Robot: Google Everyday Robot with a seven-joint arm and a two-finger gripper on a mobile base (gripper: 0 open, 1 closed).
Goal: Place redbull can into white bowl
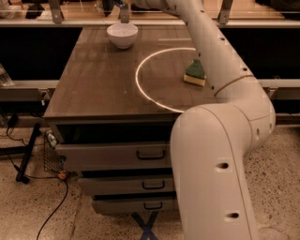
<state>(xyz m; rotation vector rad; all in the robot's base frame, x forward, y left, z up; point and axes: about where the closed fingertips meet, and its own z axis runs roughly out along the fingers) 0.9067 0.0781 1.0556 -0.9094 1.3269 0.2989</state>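
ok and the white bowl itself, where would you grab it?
Rim, from straight above, pinching the wall inside and out. The white bowl stands upright and open near the table's far edge. Its round sides taper to a narrower base, so a side pinch would likely slip. The gripper is right above it, at the view's top edge.

Hand [122,5] mostly beyond top edge

The arm [213,51] is glossy white with fat rounded segments (small dark screw holes dot them); its gripper [119,5] hangs above the white bowl [122,35].
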